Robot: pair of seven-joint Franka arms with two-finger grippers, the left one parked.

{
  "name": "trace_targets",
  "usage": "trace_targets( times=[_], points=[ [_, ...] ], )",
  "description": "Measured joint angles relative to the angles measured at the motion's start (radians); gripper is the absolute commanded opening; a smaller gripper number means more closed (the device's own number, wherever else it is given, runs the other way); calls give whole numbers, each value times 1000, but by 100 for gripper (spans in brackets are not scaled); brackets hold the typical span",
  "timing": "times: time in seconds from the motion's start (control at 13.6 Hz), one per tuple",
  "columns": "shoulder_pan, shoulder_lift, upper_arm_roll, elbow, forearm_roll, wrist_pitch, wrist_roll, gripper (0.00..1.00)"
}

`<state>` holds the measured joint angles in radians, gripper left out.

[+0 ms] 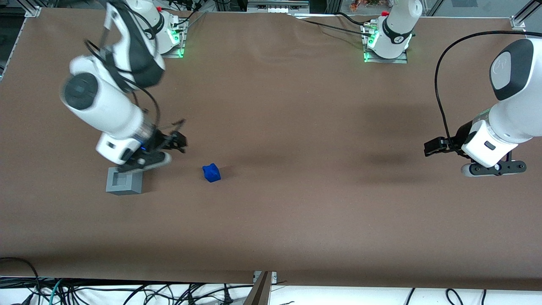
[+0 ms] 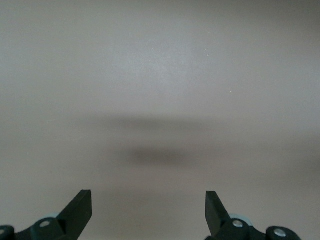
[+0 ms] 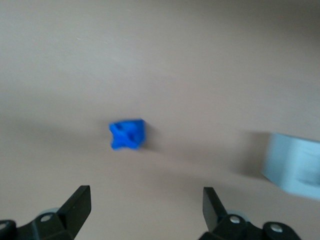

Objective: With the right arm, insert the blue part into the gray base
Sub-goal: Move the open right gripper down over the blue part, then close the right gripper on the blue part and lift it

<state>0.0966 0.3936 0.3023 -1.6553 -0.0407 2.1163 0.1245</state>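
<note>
Blue part lies loose on the counter just ahead of your open, empty end effector, which hangs above the gray base, so reach toward the parked arm's end.

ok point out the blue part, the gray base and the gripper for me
blue part (image 1: 211,173), front view, on its top face
gray base (image 1: 131,185), front view, on the top rim beside the hole
gripper (image 3: 145,205), right wrist view, midway between its open fingertips, above the table near the blue part
</note>
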Motion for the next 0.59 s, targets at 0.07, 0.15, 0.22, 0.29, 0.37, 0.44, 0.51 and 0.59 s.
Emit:
trace_targets(
  times=[0.07,0.15,0.22,0.29,0.37,0.44,0.51,0.59],
  points=[
    [31,54,1,0,-6,71,17,99],
    [58,104,1,0,-20,137,31,99],
    [77,144,1,0,-34,188,39,99],
    [90,179,1,0,-48,228,41,99],
    [96,206,1,0,-63,261,42,99],
    [98,225,-1,0,-75,281,42,99],
    [98,234,-6,0,-90,293,42,99],
    [97,239,-13,0,-105,297,42,99]
  ],
)
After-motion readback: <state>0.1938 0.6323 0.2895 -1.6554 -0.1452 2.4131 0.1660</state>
